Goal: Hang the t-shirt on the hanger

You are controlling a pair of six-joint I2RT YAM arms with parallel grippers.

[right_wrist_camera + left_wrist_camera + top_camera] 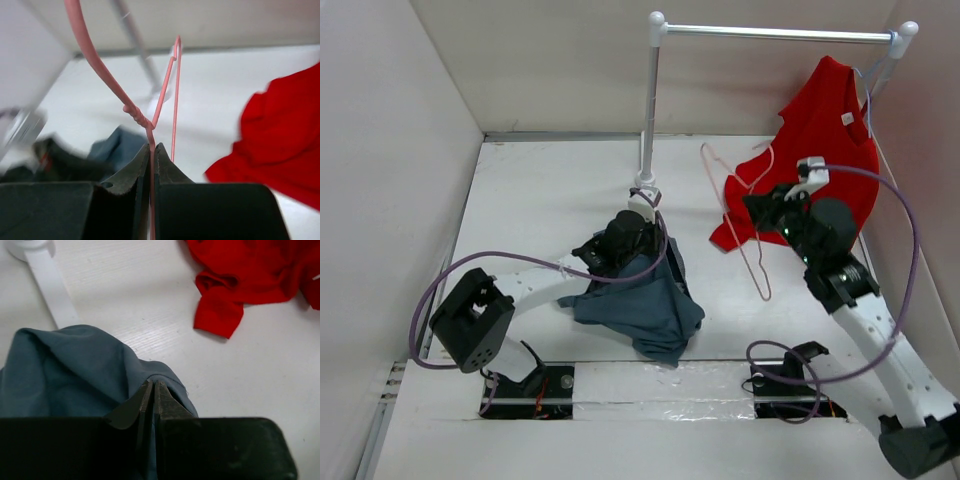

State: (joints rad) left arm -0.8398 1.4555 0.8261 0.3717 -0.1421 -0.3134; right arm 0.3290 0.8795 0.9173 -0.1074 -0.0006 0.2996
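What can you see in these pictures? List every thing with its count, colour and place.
t-shirt: one, slate blue-grey, bunched at the middle of the table, pinched by the left fingers
hanger: one, pink wire, held up right of centre, near the red t-shirt
red t-shirt: one, bright red, hanging from the rail at far right, its hem reaching the table
clothes rail: one, white, across the back, on an upright post
table: one, white, walled on three sides
cables: two, purple, one looping along each arm
left fingers: black, shut on the t-shirt
right fingers: black, shut on the hanger
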